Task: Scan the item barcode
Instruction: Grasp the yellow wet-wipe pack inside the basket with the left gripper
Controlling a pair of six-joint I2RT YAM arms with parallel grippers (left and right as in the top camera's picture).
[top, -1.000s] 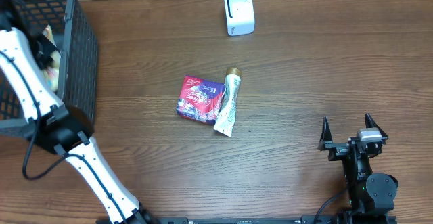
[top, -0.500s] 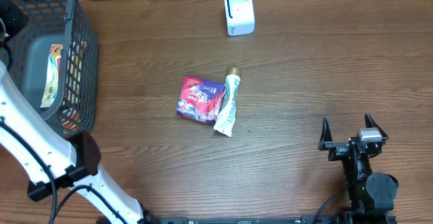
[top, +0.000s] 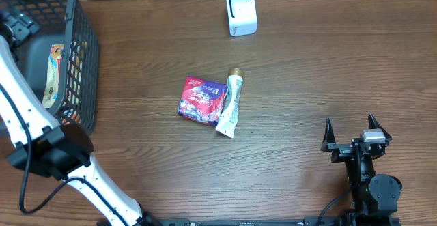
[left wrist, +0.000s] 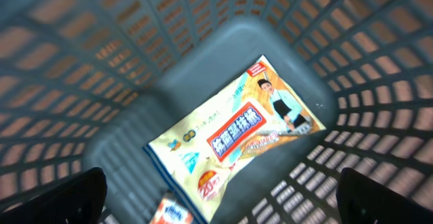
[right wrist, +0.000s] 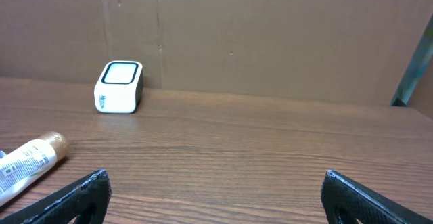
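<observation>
hovering over the basket [left wrist: 108, 139] with left gripper [left wrist: 220, 198] spread wide, holding nothing. looking straight down at a packet of wet wipes flat on the basket floor below.

Basket [top: 85, 55]: the overhead view's left and top edges cut it off; its mesh was blurred for me in the left wrist view.
Wet wipes bag [left wrist: 237, 136], on the basket floor: I found its main print large enough to read.
Small packet [left wrist: 172, 214], just beside the bag in the basket: the left wrist view's bottom edge cut it off.
</observation>
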